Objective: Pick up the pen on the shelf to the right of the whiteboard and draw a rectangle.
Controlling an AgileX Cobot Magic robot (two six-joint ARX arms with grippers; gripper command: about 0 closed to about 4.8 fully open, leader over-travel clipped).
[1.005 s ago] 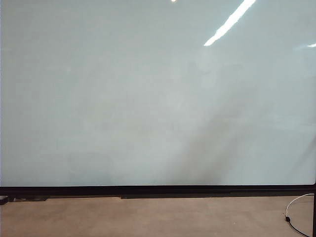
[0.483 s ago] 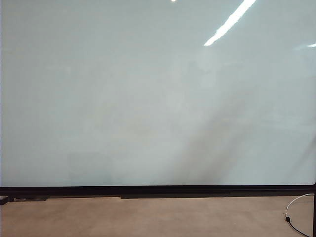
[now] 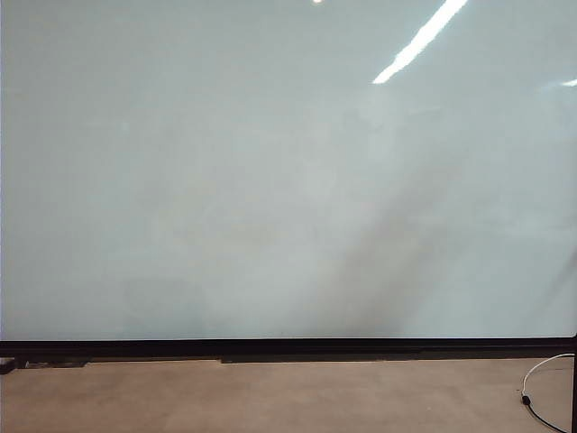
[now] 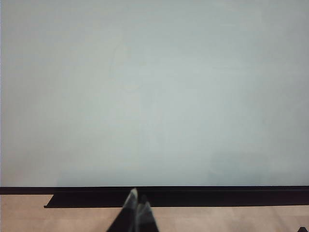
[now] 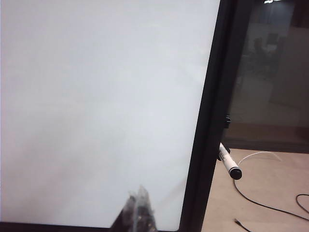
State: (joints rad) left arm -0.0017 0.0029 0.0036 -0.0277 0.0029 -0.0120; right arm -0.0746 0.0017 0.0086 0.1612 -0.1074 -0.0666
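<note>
Board (image 3: 270, 180) is blank in the exterior view; no rectangle drawn, no arm seen there. Floor (image 3: 270, 397) runs under the black bottom frame.

Left gripper (image 4: 136, 205) is seen only in its wrist view, low in front of the board near the bottom frame, fingers (image 4: 131, 199) pressed together, nothing held. It is judged not needed for this step and is best left parked.

Right gripper (image 5: 138, 200) is also seen only in its wrist view, facing the board close to the black right frame (image 5: 207, 121), fingers (image 5: 141, 195) closed tight, empty.

Pen (image 5: 229, 163) is found just past that frame, sticking out from behind it, dark cap toward the camera, barrel partly hidden. Its shelf cannot be made out. A cable (image 5: 270, 205) lies on the floor beyond it.

Step in hand, as judged: the reach for the pen, barely begun.

How it should be done:
- Fingers to be opened wide before the approach, not at the pen.
- Right gripper to be carried across past the frame edge, with clearance kept from the frame.
- Fingers to be set across the barrel, mid-length, not on the cap.
- Pen to be gripped firmly enough that it cannot twist once the tip is pressed on the board.
- Cable to be avoided.
</note>
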